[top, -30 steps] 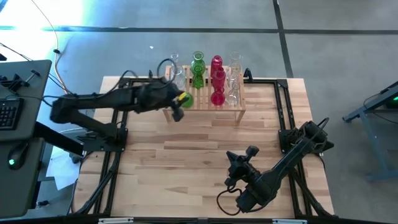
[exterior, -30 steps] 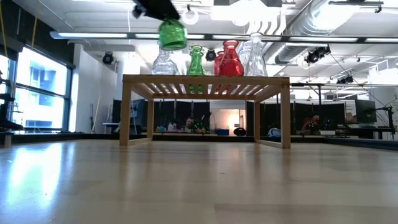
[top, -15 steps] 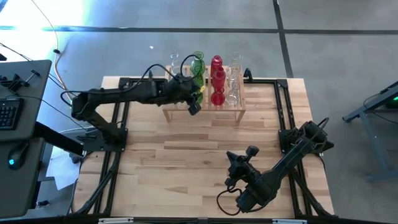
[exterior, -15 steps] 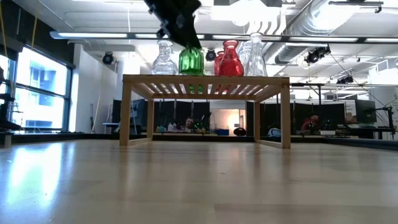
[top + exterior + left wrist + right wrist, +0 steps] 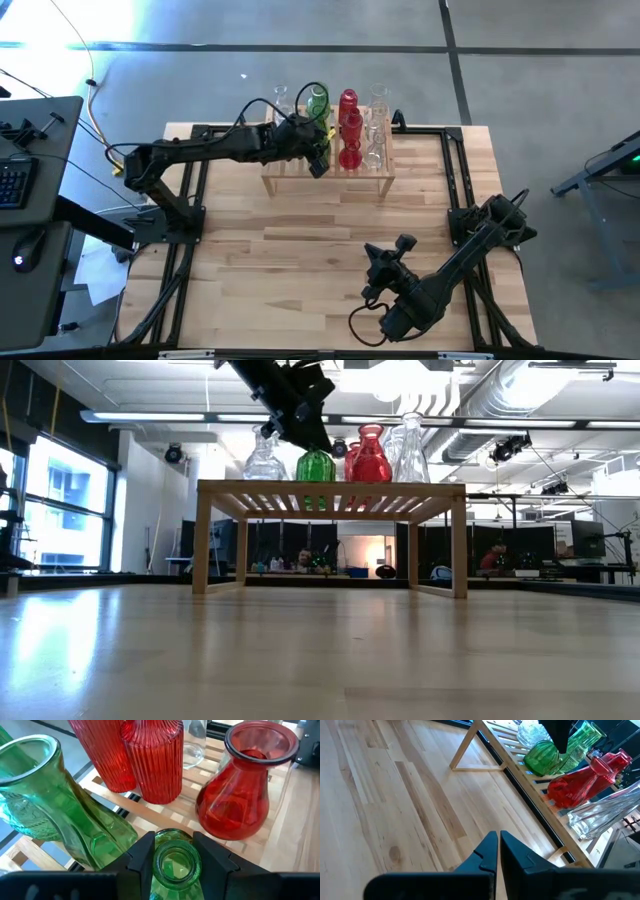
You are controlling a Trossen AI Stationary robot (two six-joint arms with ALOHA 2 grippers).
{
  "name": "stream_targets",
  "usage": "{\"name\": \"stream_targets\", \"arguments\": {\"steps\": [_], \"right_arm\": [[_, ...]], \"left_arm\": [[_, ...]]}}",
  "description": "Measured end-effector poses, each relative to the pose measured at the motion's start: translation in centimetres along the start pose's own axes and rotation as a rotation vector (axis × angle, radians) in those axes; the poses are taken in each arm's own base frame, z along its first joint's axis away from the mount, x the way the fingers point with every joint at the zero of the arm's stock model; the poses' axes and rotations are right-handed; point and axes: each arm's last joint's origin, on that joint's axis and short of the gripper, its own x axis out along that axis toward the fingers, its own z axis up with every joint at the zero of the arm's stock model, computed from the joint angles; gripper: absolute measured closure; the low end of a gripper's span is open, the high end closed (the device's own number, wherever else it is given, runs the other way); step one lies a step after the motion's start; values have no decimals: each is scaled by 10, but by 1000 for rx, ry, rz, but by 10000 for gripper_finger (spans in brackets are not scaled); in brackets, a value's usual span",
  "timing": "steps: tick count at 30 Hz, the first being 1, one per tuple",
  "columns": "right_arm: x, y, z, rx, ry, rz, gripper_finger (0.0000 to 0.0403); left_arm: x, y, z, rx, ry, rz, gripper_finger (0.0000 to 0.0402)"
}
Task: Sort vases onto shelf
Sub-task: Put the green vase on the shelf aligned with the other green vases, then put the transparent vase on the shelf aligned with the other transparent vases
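Observation:
The light-wood shelf stands at the table's far side and carries a tall green vase, red vases, a round red vase and clear vases. My left gripper reaches over the shelf's left half and is shut on a small round green vase, next to the tall green one. My right gripper hangs shut over the table's near right part and touches nothing. My left gripper pinches the small green vase's neck just under the rim, one finger on each side. The fingers slant down from the table's left side. The vase stands upright, mouth up, its base down on the shelf's slatted top.
A clear vase stands just left of the held one, the round red vase just right of it. Black frame rails run along the table's sides. Bare plank tabletop lies in front of the shelf.
My left gripper has carried the small green vase toward the table's right and far edge and down. The vase was high above the shelf's left front and has come down onto the slats beside the tall green vase, staying upright.

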Motion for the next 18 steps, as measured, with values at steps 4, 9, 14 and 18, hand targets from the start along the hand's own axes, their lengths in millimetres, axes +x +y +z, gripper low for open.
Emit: {"name": "stream_targets", "arguments": {"steps": [4, 9, 14, 18], "right_arm": [[0, 0, 0, 0, 0, 0, 403], [0, 0, 0, 0, 3, 1, 403], [0, 0, 0, 0, 3, 1, 403], [0, 0, 0, 0, 3, 1, 403]], "left_arm": [[1, 0, 1, -1, -9, 0, 284], [2, 0, 0, 17, -10, 2, 253], [2, 0, 0, 22, -12, 5, 219], [-1, 1, 2, 22, -26, 3, 196]]}}
